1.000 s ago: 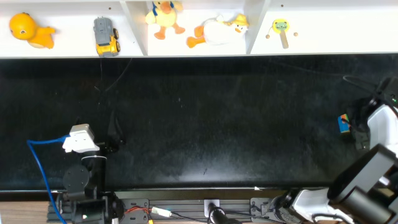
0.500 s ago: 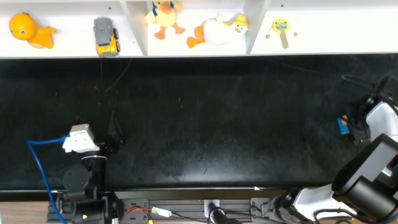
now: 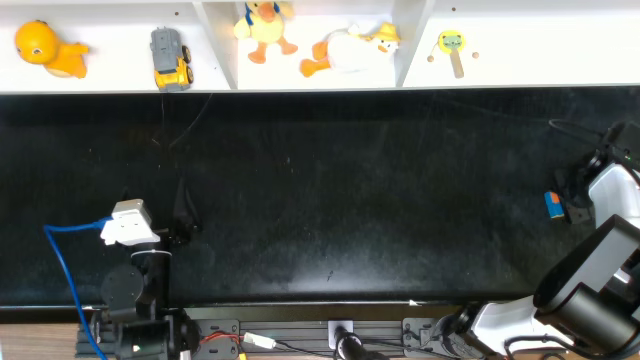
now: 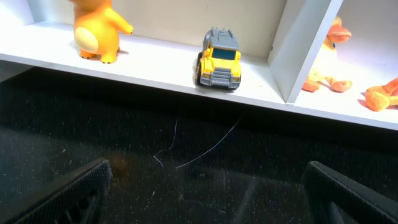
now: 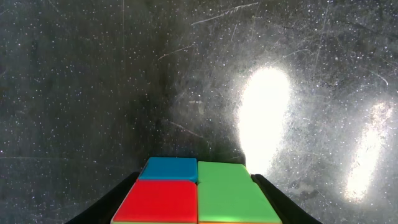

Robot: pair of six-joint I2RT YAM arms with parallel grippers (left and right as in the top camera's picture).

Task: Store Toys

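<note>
The right hand [image 5: 196, 190] grips the puzzle cube [image 5: 196, 194] by its sides, over the desk [image 3: 350, 200] near its right end. It is best carried level to the shelf [image 3: 420, 78] and set down beside the green rattle [image 3: 452, 46], clear of the divider. The left hand [image 4: 211, 193] rests wide open. One cube, one rattle, one orange dinosaur [image 3: 47, 47], one toy truck [image 3: 170, 56], two plush ducks [image 3: 265, 27].
</note>
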